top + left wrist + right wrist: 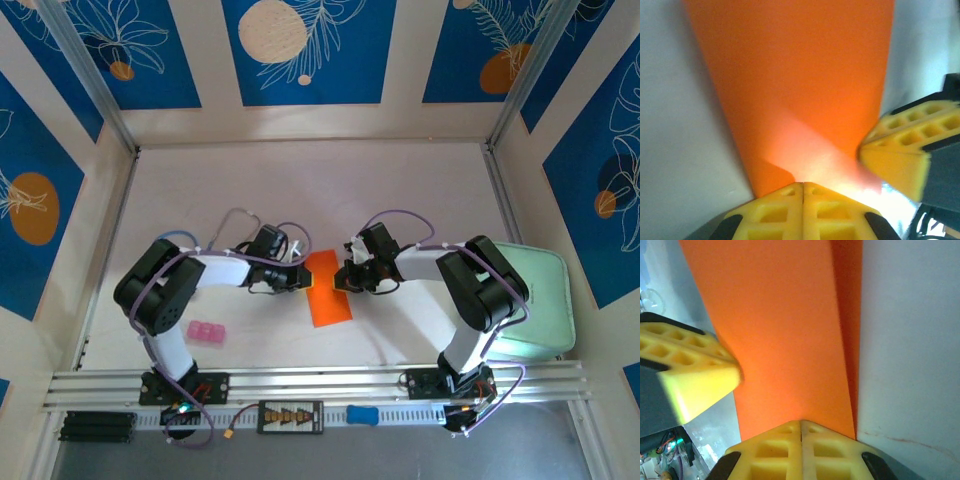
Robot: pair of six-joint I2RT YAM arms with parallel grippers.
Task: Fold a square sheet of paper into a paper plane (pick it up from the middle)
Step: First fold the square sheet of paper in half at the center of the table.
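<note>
Because both wrists crowd in from either side, the top view leaves much of the orange sheet of paper [328,298] unclear: its long edges disappear under the two hands around the middle, and only the near and far ends lie open to view. It rests flat near the centre of the counter [300,190], folded into a narrow strip. In the right wrist view a darker band runs along the strip's right edge, a second layer. How many layers there are I cannot tell. Both wrist views cut the sheet off at the top and blur it close to the lens.

The left hand [297,277] reaches in from the left with its elbow raised and bent. The right hand [348,278] mirrors it from the right, and the two face each other across the strip. Each hand has its jaws closed on an edge of the paper. The left hand's yellow fingers [775,212] meet at a thin seam at the sheet's near edge, and the right hand's do the same.

A pink block [207,333] lies well to the left, beside the left arm. A pale green tray [548,300] sits at the right, partly behind the right arm.
</note>
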